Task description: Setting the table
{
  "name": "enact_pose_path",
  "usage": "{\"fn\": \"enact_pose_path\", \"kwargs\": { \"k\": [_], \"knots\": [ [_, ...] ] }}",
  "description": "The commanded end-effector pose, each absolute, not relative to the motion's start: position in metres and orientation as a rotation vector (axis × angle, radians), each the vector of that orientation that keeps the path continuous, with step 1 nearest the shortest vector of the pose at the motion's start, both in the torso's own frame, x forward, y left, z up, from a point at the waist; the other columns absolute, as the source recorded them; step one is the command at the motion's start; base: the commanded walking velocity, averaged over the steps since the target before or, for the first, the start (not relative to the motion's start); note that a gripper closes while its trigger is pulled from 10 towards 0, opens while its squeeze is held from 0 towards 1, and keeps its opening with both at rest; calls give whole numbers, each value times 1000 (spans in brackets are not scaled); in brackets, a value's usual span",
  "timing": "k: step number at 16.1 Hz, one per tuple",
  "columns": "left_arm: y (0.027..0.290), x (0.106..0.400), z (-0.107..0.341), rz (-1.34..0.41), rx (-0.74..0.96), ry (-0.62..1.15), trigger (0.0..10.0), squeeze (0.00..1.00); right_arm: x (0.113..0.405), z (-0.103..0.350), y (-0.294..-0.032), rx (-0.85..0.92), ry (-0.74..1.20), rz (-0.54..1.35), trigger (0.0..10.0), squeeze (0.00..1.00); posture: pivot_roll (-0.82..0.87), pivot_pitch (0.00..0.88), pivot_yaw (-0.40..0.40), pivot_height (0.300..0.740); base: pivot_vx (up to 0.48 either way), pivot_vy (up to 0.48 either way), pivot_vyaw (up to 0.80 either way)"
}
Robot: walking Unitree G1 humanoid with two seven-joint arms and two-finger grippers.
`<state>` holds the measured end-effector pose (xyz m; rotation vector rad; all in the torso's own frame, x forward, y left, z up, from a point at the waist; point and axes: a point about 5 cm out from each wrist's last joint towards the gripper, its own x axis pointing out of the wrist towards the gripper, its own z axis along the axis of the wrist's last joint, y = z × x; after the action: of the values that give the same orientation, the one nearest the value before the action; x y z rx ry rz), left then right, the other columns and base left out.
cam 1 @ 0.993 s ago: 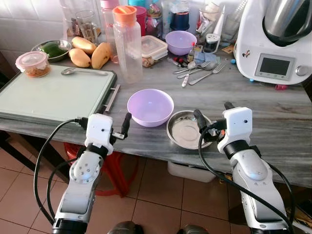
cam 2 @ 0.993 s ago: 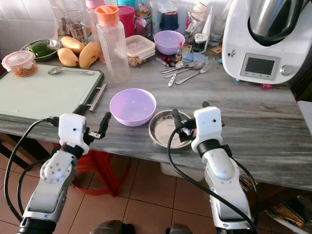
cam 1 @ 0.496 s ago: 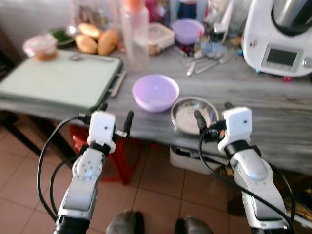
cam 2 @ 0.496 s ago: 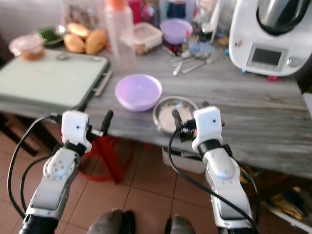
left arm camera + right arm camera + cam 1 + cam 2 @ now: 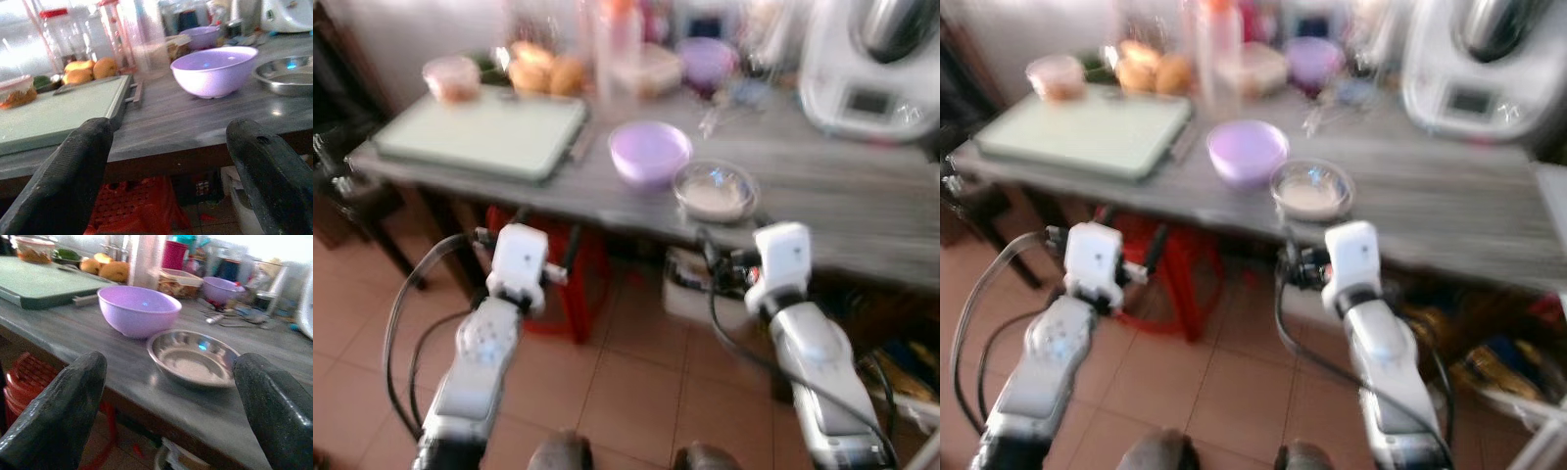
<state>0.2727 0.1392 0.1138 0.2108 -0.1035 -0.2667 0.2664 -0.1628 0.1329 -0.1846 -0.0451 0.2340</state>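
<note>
left gripper point(image 5: 168, 171): lower left of head view, out over floor tiles, short of the table edge; fingers wide apart, nothing between them.
green tray point(image 5: 484, 135): upper left of frame, flat on the table, handle toward centre. Lidded food container point(image 5: 451, 76) on its back left corner, mangoes point(image 5: 545, 70) behind it, against the wall.
clear bottle point(image 5: 618, 39): top centre, orange cap, upright, behind the bowls; blurred.
purple bowl point(image 5: 138, 309): centre of table, upright, empty. Ahead of both grippers and between them, slightly nearer the right one's line.
steel bowl point(image 5: 193, 356): just beside the purple bowl on its right, close to the front edge; can't tell whether the rims touch. Round, no long axis. Lies straight ahead of and below the right gripper, so the right arm is nearer, in my judgement.
right gripper point(image 5: 176, 421): lower right of centre, above table height and in front of the edge; fingers spread, empty.
cutlery point(image 5: 230, 317): loose spoons and forks further back, behind the steel bowl; second purple bowl point(image 5: 220, 288) beyond.
kitchen machine point(image 5: 871, 59): upper right, white, with screen.
table point(image 5: 822, 191): grey wood-grain top, back half crowded, bare stretch at right front.
room: terracotta floor tiles, red stool point(image 5: 563, 284) under the table, head views motion-blurred.
</note>
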Motion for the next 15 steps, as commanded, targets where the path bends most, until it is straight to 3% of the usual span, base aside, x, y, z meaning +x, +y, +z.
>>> {"fn": "enact_pose_path", "kwargs": {
  "k": [1,8,11,12,15],
  "knots": [
    [136,273,113,-297,222,-101,10000,0,273,131,-174,-215,-35,188,10000,0,-26,0,42,740,-285,0,0],
    [155,281,97,-212,138,-21,10000,0,286,131,-170,-248,-52,154,10000,0,-55,0,53,740,0,0,0],
    [145,275,84,-287,120,18,10000,0,288,135,-162,-342,-113,86,10000,0,-59,0,57,740,0,0,0],
    [137,268,89,-378,98,-25,10000,0,283,136,-160,-266,-131,47,10000,0,-46,0,47,740,0,0,0],
    [134,258,100,-357,88,-88,10000,0,265,133,-162,-217,-108,-31,10000,0,-42,0,15,740,0,0,0]
  ]
}}
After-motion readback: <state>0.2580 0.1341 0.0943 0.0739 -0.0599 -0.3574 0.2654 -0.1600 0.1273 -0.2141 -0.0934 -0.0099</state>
